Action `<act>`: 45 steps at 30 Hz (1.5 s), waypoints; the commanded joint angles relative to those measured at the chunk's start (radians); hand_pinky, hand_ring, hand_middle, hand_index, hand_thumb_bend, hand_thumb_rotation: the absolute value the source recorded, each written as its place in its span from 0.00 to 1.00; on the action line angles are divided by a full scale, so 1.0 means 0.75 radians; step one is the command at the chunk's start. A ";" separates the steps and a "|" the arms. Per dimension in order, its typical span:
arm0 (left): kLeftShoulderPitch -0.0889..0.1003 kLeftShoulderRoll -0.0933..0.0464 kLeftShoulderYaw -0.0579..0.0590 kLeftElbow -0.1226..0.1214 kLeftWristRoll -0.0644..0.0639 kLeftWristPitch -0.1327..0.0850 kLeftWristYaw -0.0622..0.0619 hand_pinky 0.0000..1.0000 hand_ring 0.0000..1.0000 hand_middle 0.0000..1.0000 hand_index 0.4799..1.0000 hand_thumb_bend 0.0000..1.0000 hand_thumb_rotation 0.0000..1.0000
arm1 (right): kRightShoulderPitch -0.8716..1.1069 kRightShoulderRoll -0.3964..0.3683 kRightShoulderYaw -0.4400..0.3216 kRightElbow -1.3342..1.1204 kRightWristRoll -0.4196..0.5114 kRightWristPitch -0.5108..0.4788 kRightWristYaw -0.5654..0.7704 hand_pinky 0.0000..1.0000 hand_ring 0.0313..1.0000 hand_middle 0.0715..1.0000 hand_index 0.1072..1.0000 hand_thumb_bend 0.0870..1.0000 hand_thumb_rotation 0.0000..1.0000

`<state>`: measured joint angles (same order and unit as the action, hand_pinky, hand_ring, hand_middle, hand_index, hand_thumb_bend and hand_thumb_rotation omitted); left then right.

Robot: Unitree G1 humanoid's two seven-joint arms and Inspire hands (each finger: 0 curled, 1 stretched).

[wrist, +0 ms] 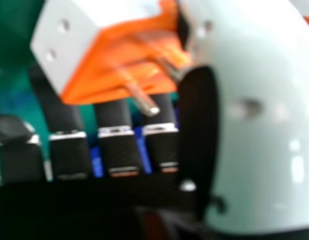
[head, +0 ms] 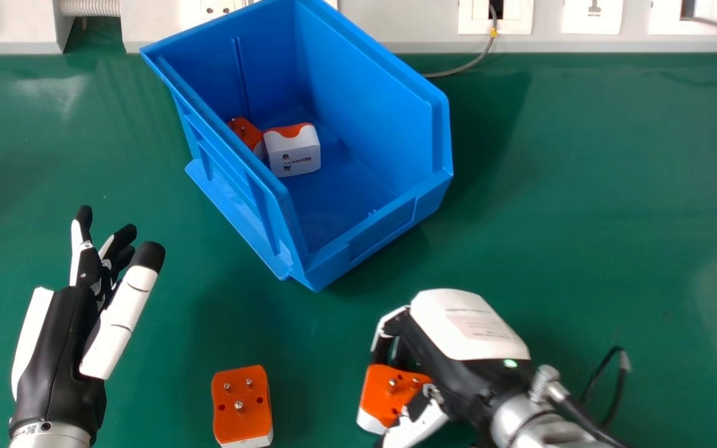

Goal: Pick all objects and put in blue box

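The right hand [head: 461, 330] is pinching a blocky orange-and-white plastic plug adapter with metal pins [head: 378, 398] between its bent fingers and thumb, low in the head view, right of centre. Whether the adapter is touching the green tabletop [head: 620, 249] is hard to tell. The coming move is turning on where the open blue plastic box [head: 365, 93] is lying: up and a little left of this hand, its long axis running from upper left to lower right, its low front facing the hand's side. That should be making a short lift over the front lip the likeliest path. The forearm is slanting in from the lower right corner, the back of the hand facing up, the fingers pointing left and the adapter's pins upward. A second orange-and-white adapter [head: 242, 398] is lying at lower left of centre, while the left hand [head: 63, 348] is resting open at the left.
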<state>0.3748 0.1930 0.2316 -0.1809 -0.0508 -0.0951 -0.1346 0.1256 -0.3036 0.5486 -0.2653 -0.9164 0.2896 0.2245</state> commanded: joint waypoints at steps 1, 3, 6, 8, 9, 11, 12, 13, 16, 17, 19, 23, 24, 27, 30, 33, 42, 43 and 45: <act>-0.017 0.001 -0.002 -0.025 -0.013 -0.006 -0.005 0.91 0.95 0.95 0.97 0.80 0.83 | 0.002 -0.040 -0.064 -0.138 0.005 -0.045 -0.001 0.06 0.10 0.39 0.42 0.47 0.00; -0.019 0.002 -0.002 -0.023 -0.015 -0.003 -0.006 0.91 0.95 0.95 0.97 0.80 0.83 | 0.012 -0.071 -0.113 -0.211 0.031 -0.070 0.006 0.06 0.10 0.40 0.42 0.47 0.00; -0.023 0.002 -0.001 -0.025 -0.017 0.003 -0.007 0.92 0.95 0.95 0.97 0.80 0.83 | 0.006 -0.102 -0.197 -0.296 0.089 -0.106 0.023 0.06 0.10 0.41 0.42 0.47 0.00; -0.023 0.001 -0.002 -0.029 -0.018 0.006 -0.008 0.92 0.95 0.95 0.97 0.80 0.83 | -0.016 -0.112 -0.264 -0.334 0.142 -0.139 0.023 0.06 0.10 0.32 0.41 0.46 0.05; -0.025 0.001 -0.002 -0.028 -0.018 0.008 -0.008 0.92 0.95 0.95 0.97 0.80 0.83 | -0.029 -0.113 -0.290 -0.346 0.163 -0.149 0.025 0.06 0.09 0.28 0.41 0.45 0.07; -0.031 0.003 -0.002 -0.022 -0.020 0.010 -0.009 0.92 0.95 0.95 0.97 0.79 0.83 | -0.056 -0.113 -0.327 -0.362 0.181 -0.164 0.027 0.05 0.08 0.19 0.41 0.44 0.10; -0.035 0.004 -0.001 -0.016 -0.022 0.009 -0.010 0.92 0.95 0.95 0.97 0.79 0.82 | -0.086 -0.113 -0.350 -0.375 0.189 -0.172 0.026 0.05 0.08 0.17 0.41 0.44 0.11; -0.037 0.005 0.000 -0.012 -0.024 0.008 -0.011 0.92 0.95 0.95 0.97 0.79 0.82 | -0.106 -0.113 -0.366 -0.384 0.194 -0.179 0.026 0.05 0.08 0.17 0.41 0.44 0.11; -0.044 0.005 -0.001 -0.011 -0.026 0.013 -0.013 0.92 0.95 0.95 0.97 0.79 0.82 | -0.216 -0.109 -0.401 -0.375 0.205 -0.208 0.018 0.04 0.06 0.13 0.41 0.44 0.12; -0.046 0.004 -0.001 -0.011 -0.025 0.015 -0.013 0.92 0.95 0.95 0.97 0.79 0.82 | -0.253 -0.106 -0.408 -0.365 0.207 -0.217 0.017 0.04 0.06 0.13 0.41 0.44 0.12; -0.051 0.003 -0.002 -0.008 -0.026 0.017 -0.013 0.92 0.95 0.95 0.97 0.79 0.82 | -0.340 -0.100 -0.414 -0.322 0.214 -0.239 0.008 0.04 0.06 0.12 0.41 0.44 0.13; -0.055 -0.001 -0.003 -0.006 -0.029 0.017 -0.016 0.92 0.95 0.95 0.97 0.79 0.82 | -0.574 -0.062 -0.389 -0.145 0.207 -0.295 -0.043 0.03 0.05 0.09 0.41 0.44 0.13; -0.054 -0.002 -0.003 -0.007 -0.031 0.016 -0.017 0.92 0.95 0.95 0.97 0.79 0.82 | -0.618 -0.050 -0.380 -0.106 0.204 -0.307 -0.055 0.03 0.05 0.09 0.41 0.44 0.13; -0.061 -0.002 -0.001 0.004 -0.032 0.011 -0.021 0.92 0.95 0.95 0.97 0.79 0.82 | -0.763 0.000 -0.338 0.042 0.179 -0.324 -0.099 0.03 0.05 0.08 0.41 0.44 0.13; -0.063 -0.001 0.002 0.011 -0.041 0.008 -0.025 0.92 0.95 0.95 0.97 0.79 0.81 | -0.914 0.060 -0.296 0.209 0.155 -0.328 -0.146 0.03 0.05 0.08 0.41 0.44 0.13; -0.061 -0.004 0.002 0.015 -0.046 0.002 -0.027 0.92 0.95 0.95 0.97 0.79 0.81 | -1.058 0.114 -0.266 0.386 0.142 -0.336 -0.193 0.04 0.05 0.09 0.41 0.44 0.14; -0.047 -0.007 0.003 0.013 -0.038 -0.008 -0.024 0.93 0.95 0.95 0.97 0.81 0.81 | -1.453 0.266 -0.174 0.988 0.127 -0.358 -0.347 0.04 0.06 0.11 0.41 0.44 0.14; -0.044 -0.008 0.003 0.010 -0.037 -0.008 -0.023 0.93 0.95 0.95 0.97 0.81 0.81 | -1.490 0.284 -0.162 1.053 0.125 -0.355 -0.358 0.04 0.06 0.11 0.41 0.44 0.14; -0.036 -0.008 0.002 0.001 -0.035 -0.006 -0.021 0.93 0.95 0.95 0.97 0.82 0.81 | -1.559 0.318 -0.142 1.179 0.130 -0.348 -0.377 0.05 0.07 0.12 0.41 0.44 0.14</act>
<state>0.3434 0.1832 0.2322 -0.1598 -0.0790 -0.0833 -0.1504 -0.9683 -0.0812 0.4389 0.5854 -0.8193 0.0311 -0.0284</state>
